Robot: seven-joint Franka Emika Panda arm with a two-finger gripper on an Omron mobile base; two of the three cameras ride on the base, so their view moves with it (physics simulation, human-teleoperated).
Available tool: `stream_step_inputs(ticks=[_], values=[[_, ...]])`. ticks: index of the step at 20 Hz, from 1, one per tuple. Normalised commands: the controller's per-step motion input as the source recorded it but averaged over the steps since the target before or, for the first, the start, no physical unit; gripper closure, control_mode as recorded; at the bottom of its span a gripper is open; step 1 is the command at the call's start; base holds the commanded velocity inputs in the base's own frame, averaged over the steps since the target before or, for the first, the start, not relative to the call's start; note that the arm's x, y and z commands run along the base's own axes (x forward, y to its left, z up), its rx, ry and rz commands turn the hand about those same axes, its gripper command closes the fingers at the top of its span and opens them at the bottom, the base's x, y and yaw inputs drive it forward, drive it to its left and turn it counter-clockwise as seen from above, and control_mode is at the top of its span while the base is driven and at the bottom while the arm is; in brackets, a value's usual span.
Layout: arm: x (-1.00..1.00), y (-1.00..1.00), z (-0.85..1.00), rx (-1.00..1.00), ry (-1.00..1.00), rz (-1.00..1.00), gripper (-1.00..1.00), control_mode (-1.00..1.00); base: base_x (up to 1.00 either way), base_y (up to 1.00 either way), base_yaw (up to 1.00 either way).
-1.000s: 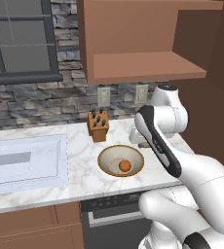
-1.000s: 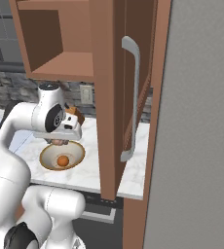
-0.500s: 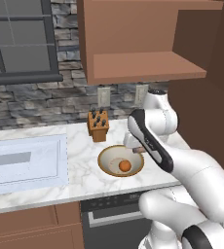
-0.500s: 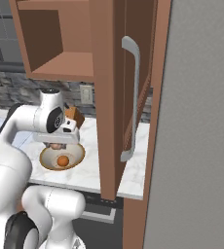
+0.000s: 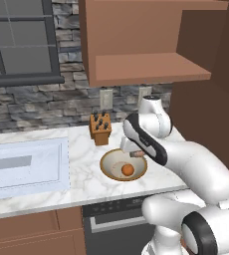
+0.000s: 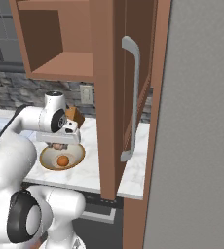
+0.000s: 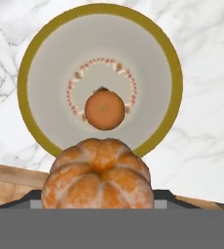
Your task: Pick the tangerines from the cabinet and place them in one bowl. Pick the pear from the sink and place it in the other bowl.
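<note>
The shallow tan-rimmed bowl [image 5: 106, 160] [image 6: 46, 164] [image 7: 27, 63] stands on the marble counter with one tangerine [image 5: 128, 170] [image 6: 62, 161] [image 7: 104, 110] at its centre. My gripper [image 5: 135, 154] [image 6: 59, 145] hangs just above the bowl's far rim, shut on the second tangerine [image 5: 136, 154] [image 6: 58, 145] [image 7: 102, 177]. That fruit sits large at the bottom of the hand view, directly over the bowl. The cabinet [image 5: 151, 67] [image 6: 60, 63] is open above, its shelf bare. The pear and the other bowl are out of view.
A wooden knife block [image 5: 100, 128] [image 6: 74, 115] stands behind the bowl against the stone wall. The white sink [image 5: 27, 164] lies to the left. The open cabinet door [image 6: 109, 97] with its long handle [image 6: 131, 97] hangs to the arm's right.
The hand has moved left and slightly down with the tangerine, from beside the bowl to over its rim. The grip has not changed.
</note>
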Motion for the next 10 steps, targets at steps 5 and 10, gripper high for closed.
stream_step_inputs(ticks=[5,10], values=[[0.28,0.14,-0.28,0.00,0.05,0.00,1.00,-1.00,0.00,0.00,0.00],[0.32,0.04,-0.19,0.00,0.02,0.00,1.00,-1.00,0.00,0.00,0.00]])
